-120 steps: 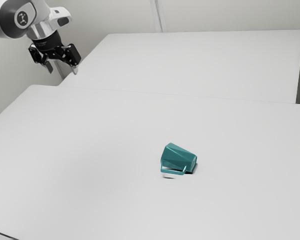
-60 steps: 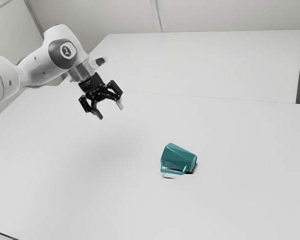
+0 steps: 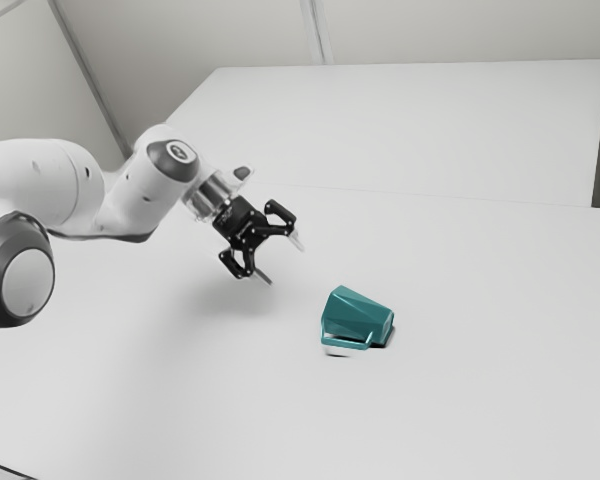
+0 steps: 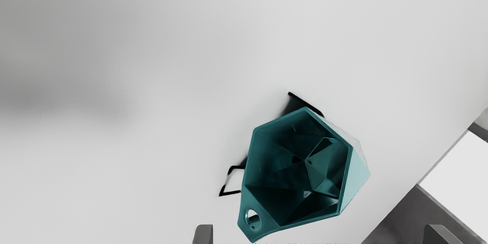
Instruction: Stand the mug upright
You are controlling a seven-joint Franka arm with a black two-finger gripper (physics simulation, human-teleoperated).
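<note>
In the exterior view my gripper [image 3: 283, 263] hangs above the table, tilted, with its fingers spread apart. A teal faceted mug [image 3: 356, 316] lies on its side, lower and toward the exterior view's right, apart from the fingers. Its handle points toward that view's front, and its base faces the exterior view's right. In the wrist view the mug [image 4: 297, 175] turns its hollow mouth toward the camera, with the handle at one corner. The gripper [image 4: 318, 234] is open there, its fingertips wide apart and not touching the mug.
The mug lies on a large white table [image 3: 460, 400]. Beyond its far edge stands a second white surface [image 3: 410, 130]. In the wrist view a table edge runs diagonally past the mug, with a dark floor [image 4: 404, 213] beyond.
My arm has swung in from the exterior view's upper left toward its right and come lower, bringing the gripper closer to the mug. The mug has not moved.
</note>
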